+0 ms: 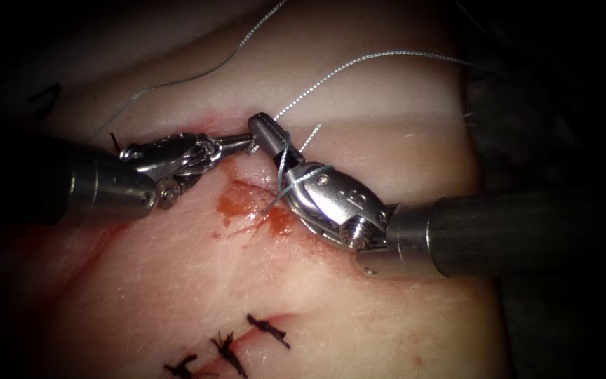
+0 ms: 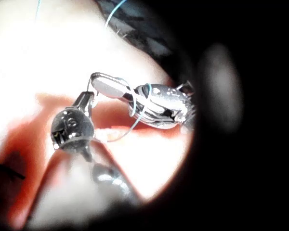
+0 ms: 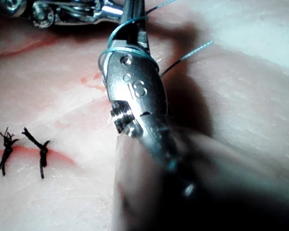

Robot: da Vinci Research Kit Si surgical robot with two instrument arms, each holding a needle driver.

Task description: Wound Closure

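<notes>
My left tool (image 1: 243, 144) comes in from the left with its jaws shut on the pale thread (image 1: 359, 62), its tip against the right tool's jaws. The right tool (image 1: 262, 128) reaches up and left from the right side, jaws shut and nothing visible between them. The thread is looped around it (image 1: 290, 170); in the right wrist view the loops (image 3: 127, 48) sit just behind the jaws (image 3: 134, 14). A short thread end (image 1: 273, 202) hangs over the cut (image 1: 250, 191) in the tissue (image 1: 387, 147). In the left wrist view the left tool (image 2: 86, 98) meets the right tool (image 2: 108, 85).
Red fluid (image 1: 231, 207) stains the tissue around the cut. Three black knotted stitches (image 1: 268, 328) close a separate cut nearer the camera, two of them visible as stitches (image 3: 41, 151) in the right wrist view. A second strand of thread (image 1: 177, 83) trails across the far tissue.
</notes>
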